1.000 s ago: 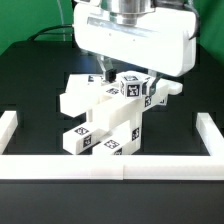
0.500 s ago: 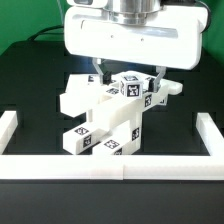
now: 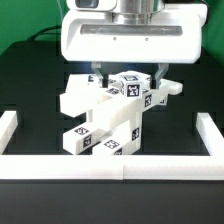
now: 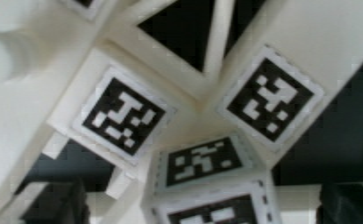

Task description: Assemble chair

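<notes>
The chair [image 3: 108, 118] is seen in the middle of the black table [image 3: 30, 85], between the low white wall [image 3: 100, 167] at the front and the arm at the back; it is partly built, with chunky white bars and blocks joined in a leaning stack, and black-and-white tags are shown on many of its faces. The gripper [image 3: 125, 72] is held right above the top block [image 3: 132, 86] of the chair; one thin finger is seen on each side of that block, and the jaws are spread wide apart; nothing is held between them. The fingers are seen below the big white hand body, standing apart from the sides of the block. In the wrist view the tagged block faces [image 4: 192, 130] are seen very close and a bit blurred, so the hand is judged to be very near the top of the chair.

The step in hand is judged to be a reach for the top block, just before a grab; it is only a guess. For the next move, the hand would need to be lowered a little more and kept centred over the block; then the jaws would need to be closed slowly on its two flat sides, so that the leaning stack is not knocked over.
</notes>
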Controlling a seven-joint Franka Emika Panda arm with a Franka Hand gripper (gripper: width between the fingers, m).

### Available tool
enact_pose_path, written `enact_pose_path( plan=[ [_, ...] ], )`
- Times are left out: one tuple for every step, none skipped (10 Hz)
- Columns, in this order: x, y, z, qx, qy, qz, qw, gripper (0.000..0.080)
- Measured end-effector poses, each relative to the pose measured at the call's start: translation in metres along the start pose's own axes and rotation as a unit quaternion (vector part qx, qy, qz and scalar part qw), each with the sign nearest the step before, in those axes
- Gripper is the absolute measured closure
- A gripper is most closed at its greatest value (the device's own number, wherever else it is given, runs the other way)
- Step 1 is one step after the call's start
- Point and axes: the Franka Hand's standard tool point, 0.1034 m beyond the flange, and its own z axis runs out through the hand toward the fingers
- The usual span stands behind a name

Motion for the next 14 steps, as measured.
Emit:
enact_pose_path(
  plan=[
    [0.0000,0.0001,0.0000,0.000,0.000,-0.030,1.000,0.0150],
    [0.0000,0.0001,0.0000,0.000,0.000,-0.039,0.999,0.0150],
    [0.0000,0.0001,0.0000,0.000,0.000,-0.039,0.999,0.0244],
    [0.0000,0.0001,0.0000,0.000,0.000,-0.039,0.999,0.0244],
    [0.0000,0.0001,0.0000,0.000,0.000,-0.039,0.999,0.0477],
    [0.0000,0.0001,0.0000,0.000,0.000,-0.033,0.999,0.0477],
    [0.0000,0.0001,0.0000,0.000,0.000,-0.026,1.000,0.0514],
    [0.0000,0.0002,0.0000,0.000,0.000,-0.026,1.000,0.0514],
    [0.0001,-0.0002,0.0000,0.002,0.000,-0.001,1.000,0.0514],
    [0.0000,-0.0002,0.0000,0.002,0.000,0.037,0.999,0.0514],
    [0.0000,-0.0003,0.0000,0.002,0.000,0.061,0.998,0.0514],
    [0.0000,-0.0003,0.0001,0.002,0.000,0.097,0.995,0.0514],
    [0.0000,-0.0003,0.0001,0.002,0.000,0.126,0.992,0.0514],
    [0.0000,-0.0004,0.0001,0.002,0.000,0.167,0.986,0.0514]
  ],
)
